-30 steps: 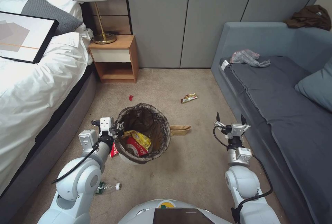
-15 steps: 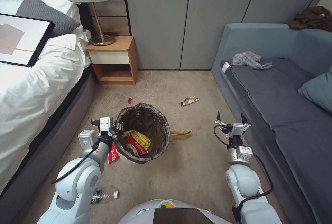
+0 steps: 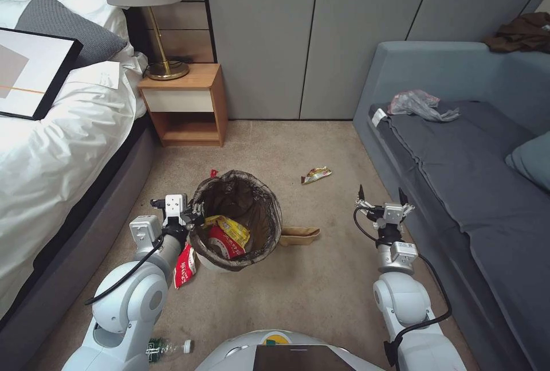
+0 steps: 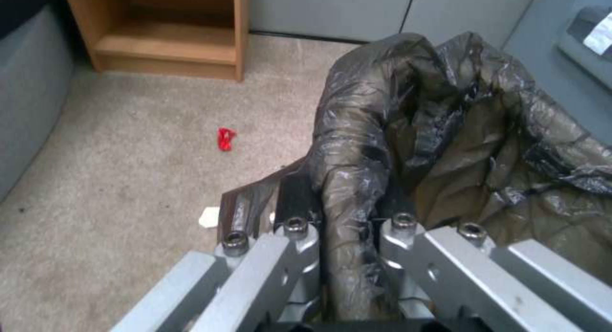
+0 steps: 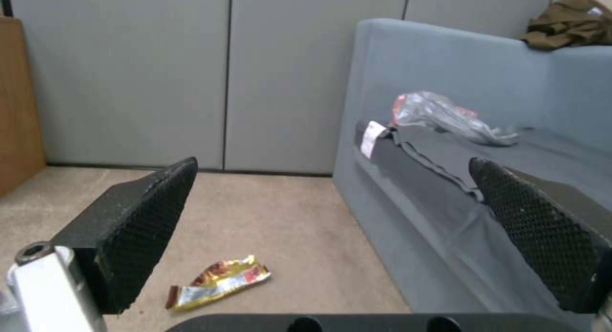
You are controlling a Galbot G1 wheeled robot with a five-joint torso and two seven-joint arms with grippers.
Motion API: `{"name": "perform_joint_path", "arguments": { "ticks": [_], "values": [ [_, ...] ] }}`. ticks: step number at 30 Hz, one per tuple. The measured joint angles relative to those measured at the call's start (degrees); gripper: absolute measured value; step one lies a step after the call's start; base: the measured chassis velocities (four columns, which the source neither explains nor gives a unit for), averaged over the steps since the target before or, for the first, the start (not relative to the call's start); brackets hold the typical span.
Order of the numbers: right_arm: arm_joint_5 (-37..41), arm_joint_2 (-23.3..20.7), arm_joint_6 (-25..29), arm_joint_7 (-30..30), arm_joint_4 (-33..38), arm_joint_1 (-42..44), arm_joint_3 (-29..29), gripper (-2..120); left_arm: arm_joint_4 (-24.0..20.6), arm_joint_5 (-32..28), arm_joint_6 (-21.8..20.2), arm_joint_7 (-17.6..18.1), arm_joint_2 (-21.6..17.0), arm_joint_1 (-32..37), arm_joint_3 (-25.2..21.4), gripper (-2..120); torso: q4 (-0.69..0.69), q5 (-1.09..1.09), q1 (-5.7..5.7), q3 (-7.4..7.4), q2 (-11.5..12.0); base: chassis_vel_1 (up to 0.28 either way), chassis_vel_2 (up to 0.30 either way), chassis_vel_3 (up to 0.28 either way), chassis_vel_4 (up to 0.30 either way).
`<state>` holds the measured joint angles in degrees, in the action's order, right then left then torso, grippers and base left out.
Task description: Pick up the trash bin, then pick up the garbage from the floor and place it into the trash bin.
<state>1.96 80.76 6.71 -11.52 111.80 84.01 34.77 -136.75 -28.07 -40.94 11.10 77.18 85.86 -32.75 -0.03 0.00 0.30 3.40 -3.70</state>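
Carpet (image 3: 321,279) open, left gripper (image 3: 197,214) clamping trash bin (image 3: 269,227) rim

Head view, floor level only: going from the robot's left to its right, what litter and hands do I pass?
Green-labelled bottle → left hand on the trash bin rim → tan paper bag → yellow wrapper → open right hand.

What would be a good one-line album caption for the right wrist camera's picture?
Open right gripper hangs above the carpet, a crumpled gold-and-red wrapper ahead beside the grey sofa.
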Motion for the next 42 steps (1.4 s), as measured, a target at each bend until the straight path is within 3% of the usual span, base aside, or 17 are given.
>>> {"name": "perform_joint_path", "arguments": {
  "ticks": [18, 26, 29, 30, 32, 33, 35, 42],
  "values": [
    [0.04, -3.44, -6.81, -2.35, 1.28, -2.70, -3.43, 100, 0.29, 0.50, 0.69, -0.48, -1.08, 1.40, -0.93, 6, 0.00, 0.01, 0.00, 0.00, 0.00, -0.014, 0.010, 0.010, -0.004],
    [1.19, -6.18, -14.45, -3.62, 2.86, -4.81, -4.28, 100, 0.54, 0.74, 0.87, -0.63, 0.45, 1.35, -0.88, 6, 0.00, 0.00, 0.00, 0.00, 0.00, 0.000, 0.000, 0.000, 0.000],
    [3.50, -11.91, -24.40, -2.58, 2.57, -8.07, -5.29, 100, 0.56, 0.98, 0.87, -0.65, 1.05, 1.32, -0.90, 6, 0.00, 0.02, 0.00, 0.00, 0.00, 0.000, 0.000, 0.000, 0.000],
    [3.50, -11.91, -24.40, -2.58, 2.57, -8.07, -5.29, 100, 0.56, 0.98, 0.87, -0.65, 1.05, 1.32, -0.90, 6, 0.00, 0.02, 0.00, 0.00, 0.00, 0.000, 0.000, 0.000, 0.000],
    [4.68, -16.36, -28.76, -1.00, 1.53, -10.28, -6.23, 100, 0.43, 0.97, 0.72, -0.65, 1.02, 1.50, -0.77, 6, 0.01, 0.01, 0.00, 0.00, 0.00, 0.000, 0.000, 0.000, 0.000],
    [4.68, -16.36, -28.76, -1.00, 1.53, -10.28, -6.23, 100, 0.43, 0.97, 0.72, -0.65, 1.02, 1.50, -0.77, 6, 0.01, 0.01, 0.00, 0.00, 0.00, 0.000, 0.000, 0.000, 0.000],
    [4.63, -20.60, -31.14, 1.74, -0.42, -12.12, -7.24, 100, 0.16, 0.69, -0.03, -0.63, 0.63, 1.47, -0.46, 6, 0.00, 0.00, 0.00, 0.00, 0.00, 0.000, 0.000, 0.000, 0.000],
    [1.77, -25.83, -36.13, 8.77, -3.60, -15.93, -10.40, 100, -1.34, -3.32, -1.09, 0.68, -0.61, 0.90, -0.46, 6, -0.01, 0.01, 0.00, 0.00, 0.00, 0.000, 0.000, 0.000, 0.000]
  ]
}}
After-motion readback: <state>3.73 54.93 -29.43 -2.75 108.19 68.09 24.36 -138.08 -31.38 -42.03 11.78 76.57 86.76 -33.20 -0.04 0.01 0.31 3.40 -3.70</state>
